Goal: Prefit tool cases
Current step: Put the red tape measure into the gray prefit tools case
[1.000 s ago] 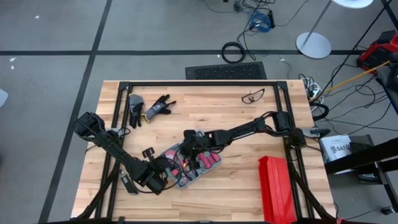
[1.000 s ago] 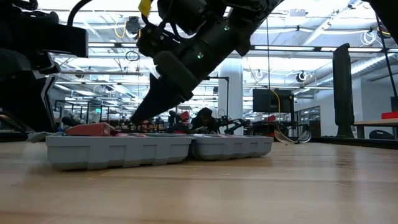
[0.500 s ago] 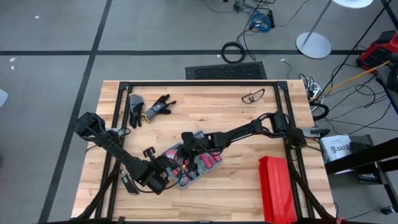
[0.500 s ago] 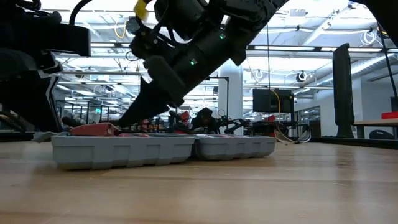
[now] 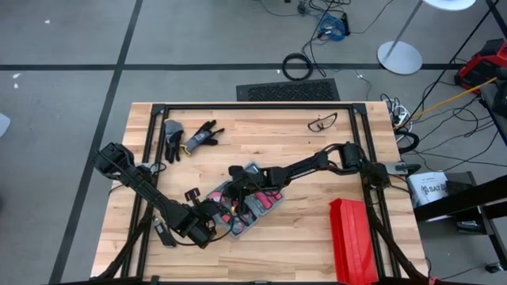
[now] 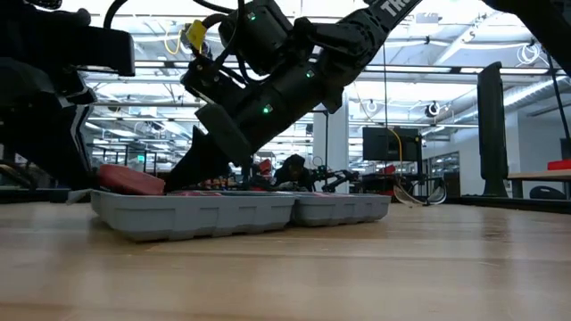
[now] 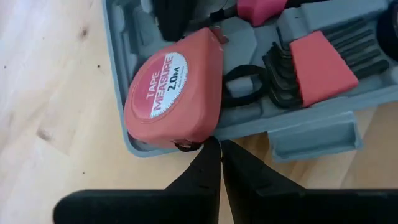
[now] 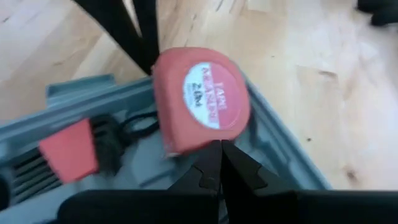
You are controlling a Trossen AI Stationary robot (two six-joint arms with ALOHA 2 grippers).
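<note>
The blue-grey tool case (image 5: 244,207) lies open on the table's near middle, with grey slots holding hex keys (image 7: 323,62) and red-handled tools. A red tape measure (image 7: 175,93) sits tilted in the corner slot at the case's left end (image 6: 129,178). My left gripper (image 7: 219,149) is shut at the tape measure's outer side, by the case rim. My right gripper (image 8: 217,149) is shut at the opposite side of the tape measure (image 8: 200,99), reaching in over the case from the table's right (image 5: 234,190). My left gripper meets the tape measure's rim (image 7: 193,144) with its shut fingertips, where the rim overhangs the case wall. The fingers come slanting down from the table's near left side. My right gripper touches the tape measure's opposite rim (image 8: 211,138) with its shut fingertips, slanting down from the right over the case. The tape measure sits tilted in its slot.
A long red ribbed box (image 5: 352,237) stands at the table's near right. Black gloves (image 5: 190,138) lie at the far left and safety glasses (image 5: 322,122) at the far right. A small black part (image 5: 188,194) lies left of the case. Bare wood shows in the far middle.
My right gripper has moved toward the table's near left, down along the case to the tape measure. The case has slid a little along the table and turned slightly, and in the low view its tape-measure end now sits a bit raised.
</note>
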